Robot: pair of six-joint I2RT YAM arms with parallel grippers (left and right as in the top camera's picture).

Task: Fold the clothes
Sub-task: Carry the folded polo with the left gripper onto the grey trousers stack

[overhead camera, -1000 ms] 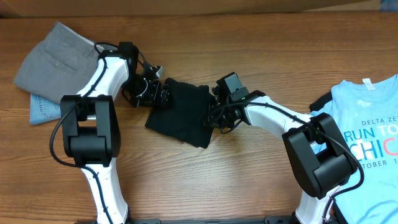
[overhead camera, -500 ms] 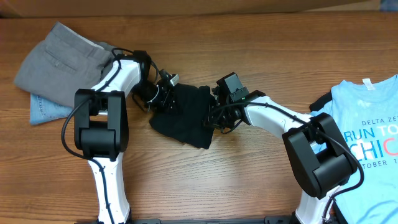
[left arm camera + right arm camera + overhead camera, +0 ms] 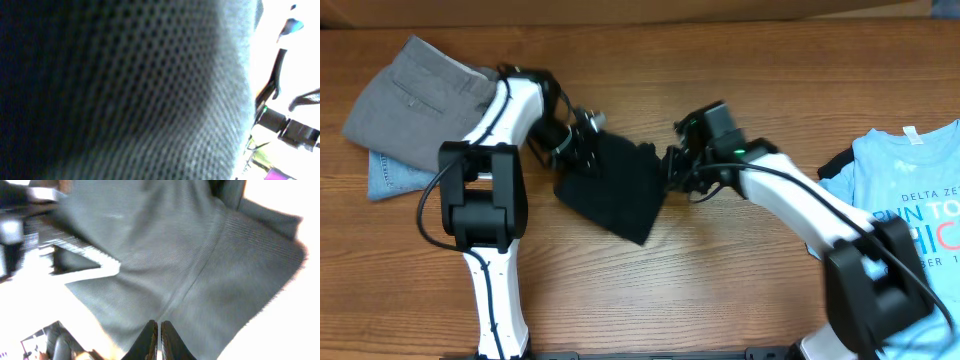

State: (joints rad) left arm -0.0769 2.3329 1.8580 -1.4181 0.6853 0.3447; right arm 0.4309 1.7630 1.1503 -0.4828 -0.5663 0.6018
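Observation:
The clothes in play are a small black garment [image 3: 618,188], held stretched between my two grippers over the middle of the table. My left gripper [image 3: 586,141] is at its upper left corner. In the left wrist view black mesh fabric [image 3: 125,90] fills nearly the whole frame and hides the fingers. My right gripper [image 3: 670,170] is at the garment's right edge. The right wrist view shows that gripper [image 3: 159,330] shut, its fingertips pinching a fold of the dark cloth [image 3: 200,255], which hangs spread out beyond them.
Folded grey trousers [image 3: 420,95] lie on a blue denim piece [image 3: 388,178] at the far left. A light blue printed T-shirt [image 3: 910,190] lies at the right edge over something black [image 3: 835,165]. A wall runs along the table's far edge.
My left gripper moved right onto the garment's upper left corner and closed there. My right arm moved up with the cloth, and the garment is now pulled out between them.

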